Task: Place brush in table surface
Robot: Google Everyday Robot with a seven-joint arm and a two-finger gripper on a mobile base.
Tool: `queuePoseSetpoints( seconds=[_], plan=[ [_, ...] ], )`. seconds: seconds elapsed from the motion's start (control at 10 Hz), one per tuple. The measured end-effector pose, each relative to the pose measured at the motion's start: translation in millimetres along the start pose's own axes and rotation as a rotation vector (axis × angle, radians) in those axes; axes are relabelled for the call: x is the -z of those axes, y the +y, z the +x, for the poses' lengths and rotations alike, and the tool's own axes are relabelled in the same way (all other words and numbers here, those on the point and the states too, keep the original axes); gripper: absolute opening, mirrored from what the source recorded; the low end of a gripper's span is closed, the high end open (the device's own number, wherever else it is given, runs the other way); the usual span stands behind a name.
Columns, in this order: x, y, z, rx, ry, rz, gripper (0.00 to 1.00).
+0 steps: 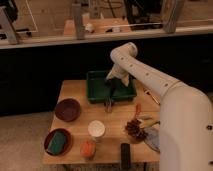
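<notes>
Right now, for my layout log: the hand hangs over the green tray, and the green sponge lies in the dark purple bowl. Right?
Not quite. The camera view shows the green sponge in the red bowl at the front left. The hand does hang over the green tray.

Wooden table (pixel 79 93), light brown, seen from above and in front. White arm (pixel 145 75) reaches in from the right.

- Gripper (pixel 116 80) low over the green tray (pixel 96 95) at the table's back edge, pointing down into it.
- Slim dark shape just under the gripper, inside the tray: probably the brush (pixel 112 93). Cannot tell if it is held.
- Metal head of a dark-handled utensil sticking out over the tray's front rim.
- Purple bowl (pixel 67 109) at left.
- Reddish bowl (pixel 50 148) holding a green sponge (pixel 58 142) at front left.
- White cup (pixel 96 129) mid-table, orange cup (pixel 88 148) just in front of it.
- Black slab (pixel 125 153) at the front edge.
- Brown pine cone (pixel 134 128) and grey cloth (pixel 152 139) at right.
</notes>
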Motion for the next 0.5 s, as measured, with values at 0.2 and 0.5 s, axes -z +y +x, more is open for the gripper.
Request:
queuePoseSetpoints(
  seconds=[0.2,0.5],
  plan=[
    [-16.6,-1.7,1.2,0.007,-0.006,0.007,0.8],
    [-36.0,-1.5,6.9,0.0,0.005,0.017,0.8]
  ],
)
